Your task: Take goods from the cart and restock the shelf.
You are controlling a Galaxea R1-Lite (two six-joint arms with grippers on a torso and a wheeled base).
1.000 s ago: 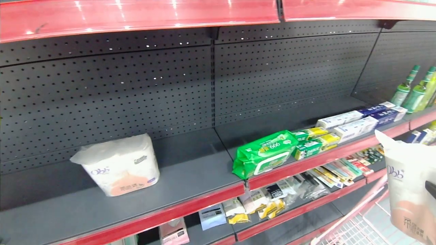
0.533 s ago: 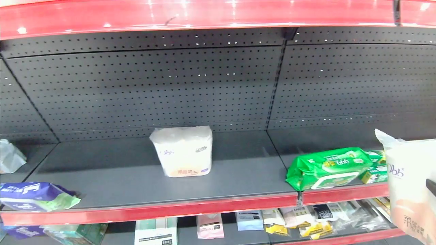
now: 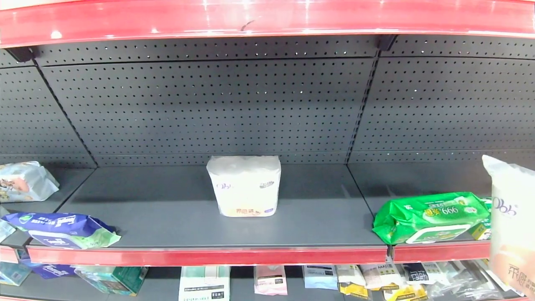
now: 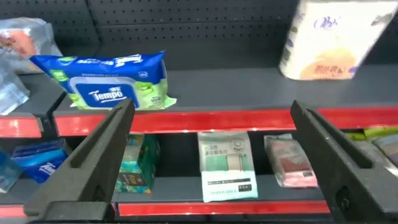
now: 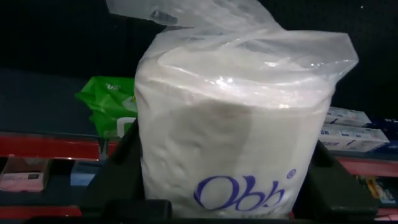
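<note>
A white pack of toilet rolls (image 3: 244, 186) stands upright in the middle of the grey shelf (image 3: 167, 221). A second, like pack (image 3: 513, 221) hangs at the right edge in front of the shelf, and it appears close up (image 5: 239, 118) between the two black fingers of my right gripper (image 5: 224, 171), which is shut on it. My left gripper (image 4: 214, 155) is open, held low in front of the shelf's red front lip (image 4: 205, 119), with nothing between its fingers (image 4: 102, 146).
A green wipes pack (image 3: 430, 215) lies right of centre on the shelf. A blue wipes pack (image 3: 67, 230) lies at the left front, with another soft pack (image 3: 25, 182) behind it. Small packets (image 3: 271, 280) lie on the shelf below. Free shelf surface lies on both sides of the standing pack.
The head camera has swung left, so the whole shelf has slid right in view. The held pack stays at the right edge, a little higher; the cart corner has left view.
</note>
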